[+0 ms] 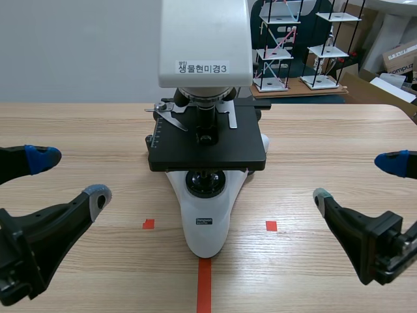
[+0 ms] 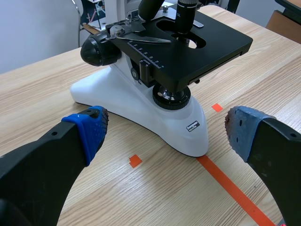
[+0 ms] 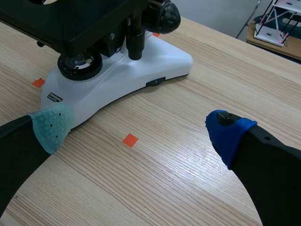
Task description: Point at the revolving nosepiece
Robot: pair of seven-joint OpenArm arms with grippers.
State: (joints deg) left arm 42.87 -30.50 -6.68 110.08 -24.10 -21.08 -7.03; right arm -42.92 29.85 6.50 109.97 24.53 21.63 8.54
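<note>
A wide wooden worktop (image 1: 339, 140) is seen, and a white microscope (image 1: 207, 228) is placed upright at its middle, with the narrow end of its base (image 3: 155, 61) turned toward the robot. The left tool (image 1: 70, 177) is held low over the worktop at the left of the microscope, well apart from it; its two fingers are spread wide and it is released, with nothing gripped. The right tool (image 1: 358, 180) is held in the same manner at the right side, also released and well apart from the microscope. The black stage (image 1: 207, 147) is carried above the base, and a metal slide clip (image 1: 171, 117) is laid on it. The revolving nosepiece (image 1: 203, 96) is located just under the white head (image 1: 205, 39), above the stage, and a dark objective (image 2: 186, 14) is pointed down from it toward the opening of the stage. Both tools are kept lower than the nosepiece and apart from it. Two small orange-red squares (image 1: 148, 224) are marked on the worktop, one at each side of the base, and an orange-red line (image 1: 204, 287) is drawn from the tip of the base toward the robot.
</note>
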